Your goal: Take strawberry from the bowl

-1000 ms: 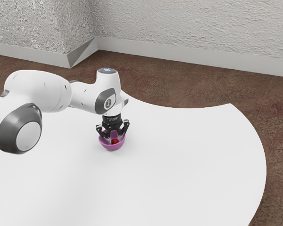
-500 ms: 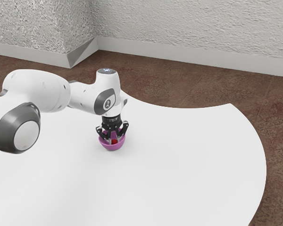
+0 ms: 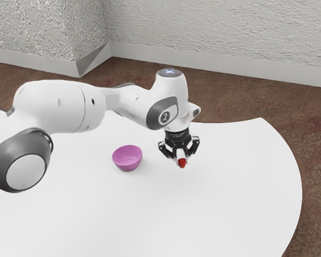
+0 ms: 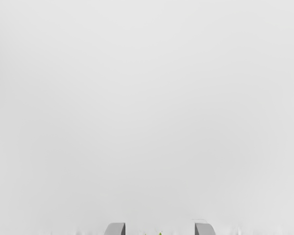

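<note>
Exterior view: your black two-finger gripper (image 3: 182,157) stood partly closed, gripping the small red strawberry (image 3: 182,163) outside the round purple bowl (image 3: 127,166). That fingertip hold looked slight; if you jolted the arm, the fruit could slip and roll.

Lateral clearance, tabletop (image 3: 235,198)
Passage exists between gripper (image 3: 182,159) and bowl (image 3: 127,165); bowl obstructs low travel toward the exterior view's left.

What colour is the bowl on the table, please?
The bowl is a plain purple-pink, best seen in the exterior view.
</note>
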### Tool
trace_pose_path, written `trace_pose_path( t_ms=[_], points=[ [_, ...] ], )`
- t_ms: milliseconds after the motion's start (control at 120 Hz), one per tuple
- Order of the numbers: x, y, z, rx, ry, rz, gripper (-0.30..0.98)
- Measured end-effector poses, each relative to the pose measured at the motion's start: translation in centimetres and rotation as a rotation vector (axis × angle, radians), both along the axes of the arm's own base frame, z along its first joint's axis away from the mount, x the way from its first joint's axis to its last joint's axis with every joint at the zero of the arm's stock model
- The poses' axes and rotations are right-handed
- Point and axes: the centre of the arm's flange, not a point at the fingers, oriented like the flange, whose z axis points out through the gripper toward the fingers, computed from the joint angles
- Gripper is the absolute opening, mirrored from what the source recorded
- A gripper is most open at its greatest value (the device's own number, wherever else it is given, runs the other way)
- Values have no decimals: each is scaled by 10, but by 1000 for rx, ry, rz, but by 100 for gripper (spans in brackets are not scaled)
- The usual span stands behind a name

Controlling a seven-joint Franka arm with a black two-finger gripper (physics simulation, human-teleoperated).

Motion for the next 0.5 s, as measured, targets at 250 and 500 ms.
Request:
trace_pose_path(
  t_ms=[250,500],
  points=[
    [-14,1,73,-26,-4,-4,39],
    [-140,245,349,38,-98,78,59]
  ],
)
